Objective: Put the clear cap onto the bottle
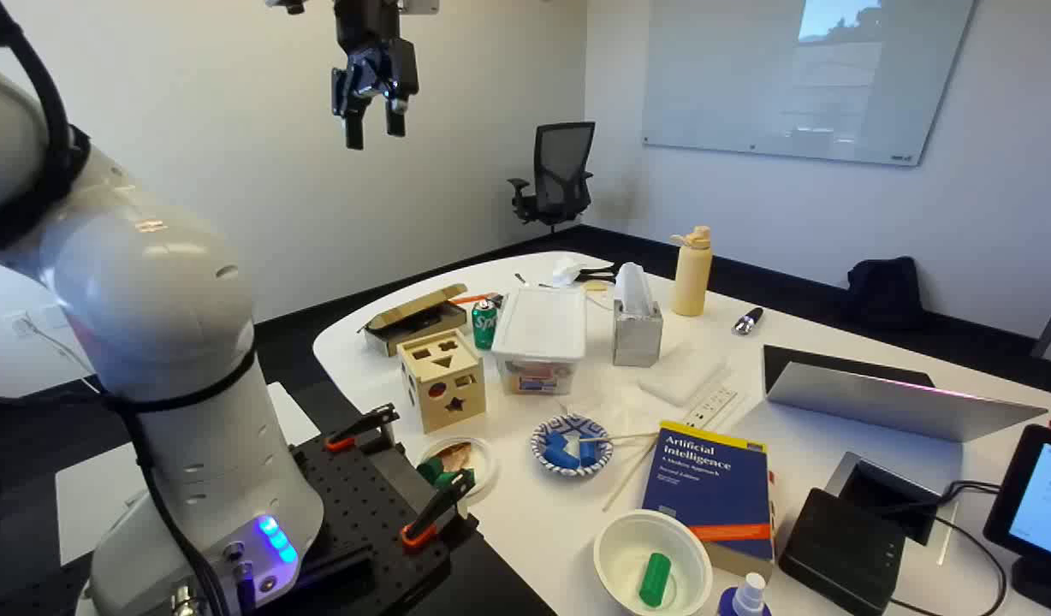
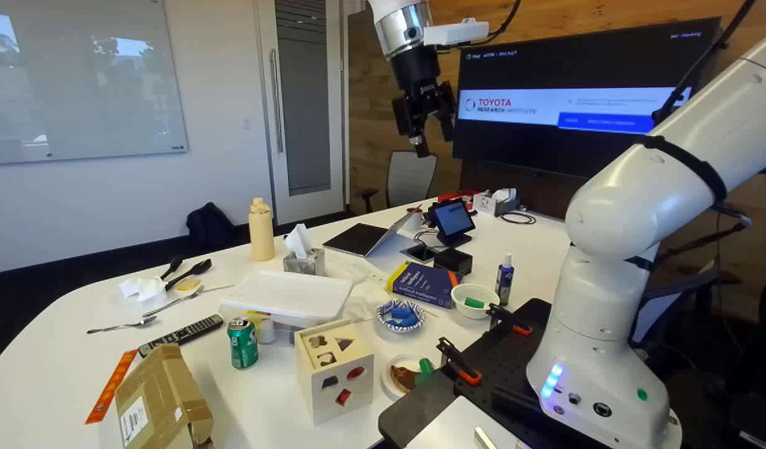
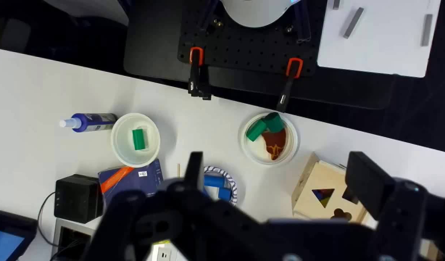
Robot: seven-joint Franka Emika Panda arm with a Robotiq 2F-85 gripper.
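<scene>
OK so the gripper [image 1: 375, 137] hangs way up high, fingers spread wide with nothing between them, probably so the wrist camera [image 2: 456, 32] gets a full look down first. Near the arm's base [image 2: 598, 368], two clamps [image 3: 194, 78] jut toward the table edge [image 3: 226, 108], I'm guessing to pin the mounting plate [image 3: 244, 54], so I'd stay high around there.

Right past that edge: a shallow white dish [image 3: 257, 149] with two green cylinders [image 3: 257, 129], and a white bowl [image 3: 130, 159] with another, likely there so it can't roll off. The blue spray bottle [image 2: 504, 284] stands upright just beside that bowl, and I'd bet that's the target. Its pale top [image 3: 71, 123] could be a nozzle or the clear cap already on, can't tell. No loose cap I can swear to either; there's a faint outline [image 3: 146, 135] by the bowl's cylinder, too washed out to call.

Room-wise, the bowl crowds one side of the bottle, while bare tabletop [image 3: 30, 98] runs off the other, so I'd come in from there or straight down. Beyond sits the "Artificial Intelligence" book [image 1: 705, 492], then way out the cream water bottle [image 1: 691, 278].
</scene>
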